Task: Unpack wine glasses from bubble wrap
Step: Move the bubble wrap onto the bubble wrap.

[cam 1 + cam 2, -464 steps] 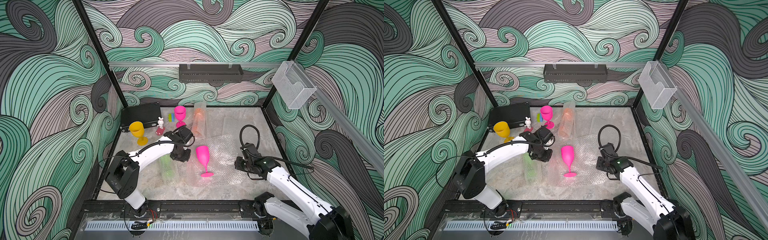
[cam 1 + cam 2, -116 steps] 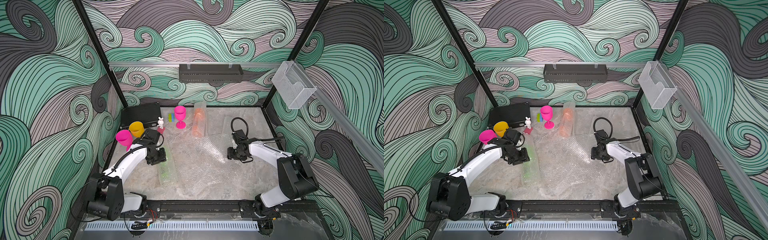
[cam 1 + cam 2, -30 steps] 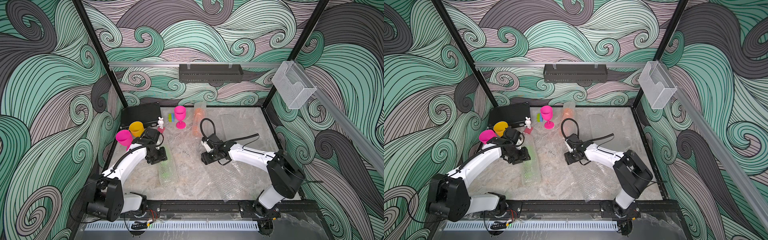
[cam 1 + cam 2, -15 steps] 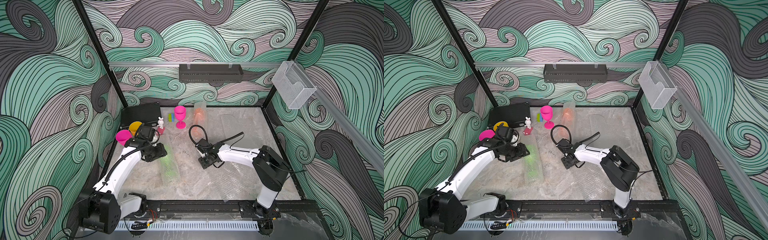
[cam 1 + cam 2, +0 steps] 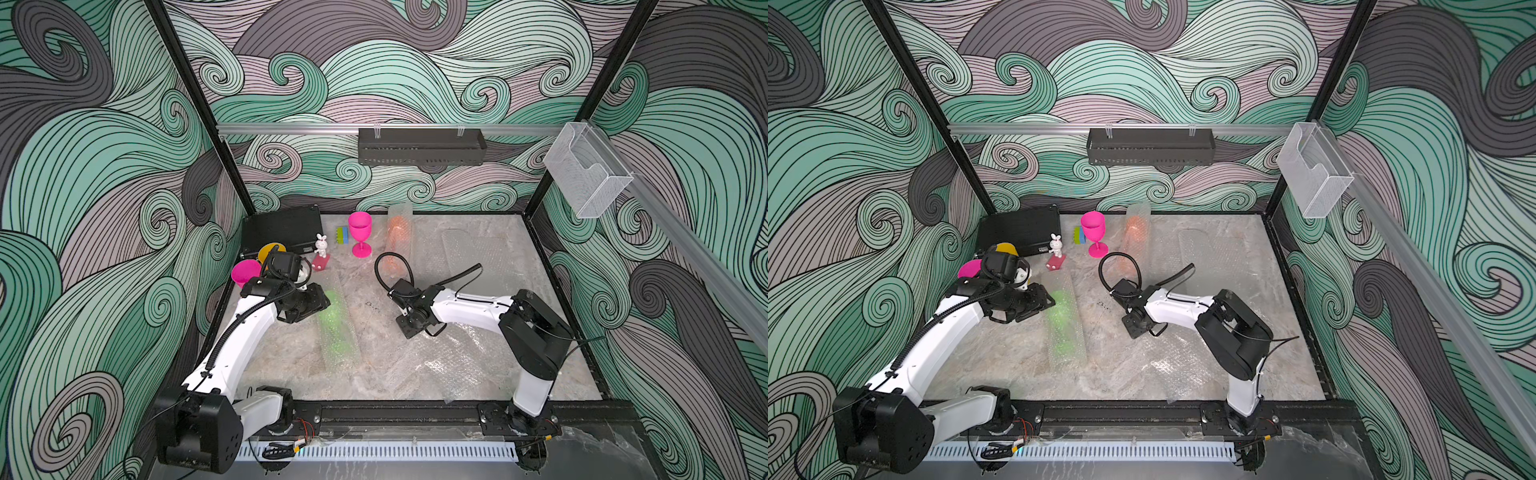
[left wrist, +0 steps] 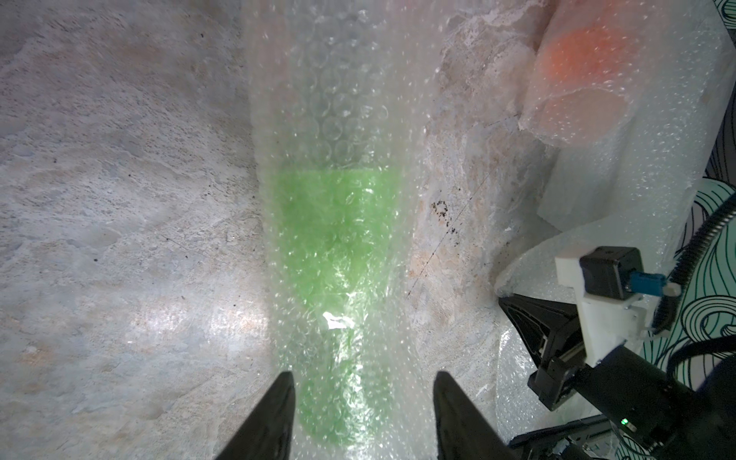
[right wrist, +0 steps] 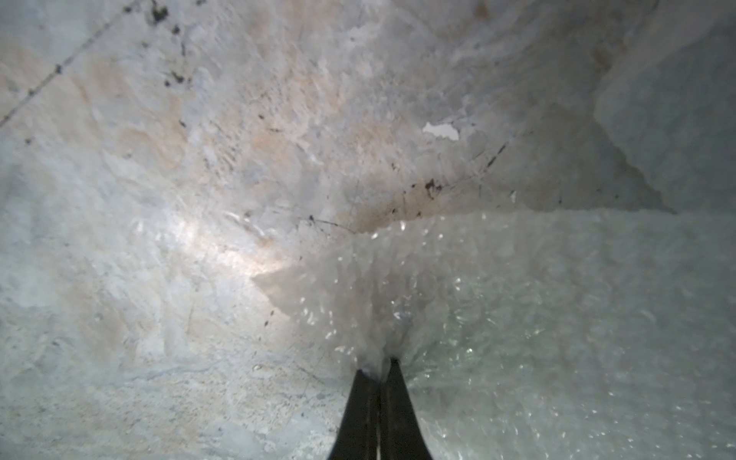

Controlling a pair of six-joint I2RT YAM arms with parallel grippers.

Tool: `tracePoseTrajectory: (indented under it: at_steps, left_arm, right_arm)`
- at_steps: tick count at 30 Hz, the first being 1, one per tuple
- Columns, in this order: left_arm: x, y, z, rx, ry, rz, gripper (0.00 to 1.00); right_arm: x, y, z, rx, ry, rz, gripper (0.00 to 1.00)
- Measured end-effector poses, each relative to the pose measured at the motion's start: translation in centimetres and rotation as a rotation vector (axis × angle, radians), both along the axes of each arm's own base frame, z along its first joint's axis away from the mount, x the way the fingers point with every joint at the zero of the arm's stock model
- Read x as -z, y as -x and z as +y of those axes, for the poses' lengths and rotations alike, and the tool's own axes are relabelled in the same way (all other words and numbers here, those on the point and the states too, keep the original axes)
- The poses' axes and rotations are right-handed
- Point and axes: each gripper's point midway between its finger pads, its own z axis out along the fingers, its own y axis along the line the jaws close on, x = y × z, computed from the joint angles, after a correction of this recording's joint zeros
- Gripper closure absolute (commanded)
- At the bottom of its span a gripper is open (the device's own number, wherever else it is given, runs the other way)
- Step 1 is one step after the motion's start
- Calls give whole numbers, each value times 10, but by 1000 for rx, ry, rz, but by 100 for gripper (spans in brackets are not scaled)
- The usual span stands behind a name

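— What's on the table (image 5: pixel 286 357)?
— A flat bubble wrap sheet (image 5: pixel 449 359) lies near the right arm. The green glass (image 6: pixel 334 239) lies left of centre, inside a rolled tube (image 6: pixel 330 99).
— The grippers?
— The right gripper (image 7: pixel 378 364) is pinched tight on the sheet's edge. The left gripper (image 6: pixel 364 382) stands parted well above the tube.

Lime goblet (image 6: pixel 334 247) in bubble-wrap tube (image 6: pixel 334 99), horiz.
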Motion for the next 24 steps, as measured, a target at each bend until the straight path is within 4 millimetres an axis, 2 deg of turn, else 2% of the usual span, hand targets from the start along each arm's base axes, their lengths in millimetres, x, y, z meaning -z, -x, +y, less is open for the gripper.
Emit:
tracePoseTrajectory:
  at_steps: [3, 6, 10, 13, 17, 21, 24]
  left_arm:
    - [0, 0, 1, -4, 4, 1, 45]
    - [0, 0, 1, -7, 7, 1, 45]
    - [2, 1, 2, -9, 11, 8, 45]
    - [5, 2, 2, -10, 13, 16, 45]
    - [7, 3, 2, -12, 15, 22, 45]
    - [9, 4, 3, -12, 15, 28, 45]
    - [14, 7, 3, -14, 15, 41, 45]
  right_arm:
    - [-12, -2, -6, 30, -37, -25, 100]
    - [-38, -13, -17, 97, -111, -79, 100]
    - [-85, -46, -35, 223, -249, -193, 100]
    - [-108, -69, -49, 297, -312, -257, 100]
    - [-118, -103, -59, 360, -327, -288, 100]
    - [-114, -137, -59, 376, -318, -295, 100]
    - [-108, -156, -59, 371, -297, -295, 86]
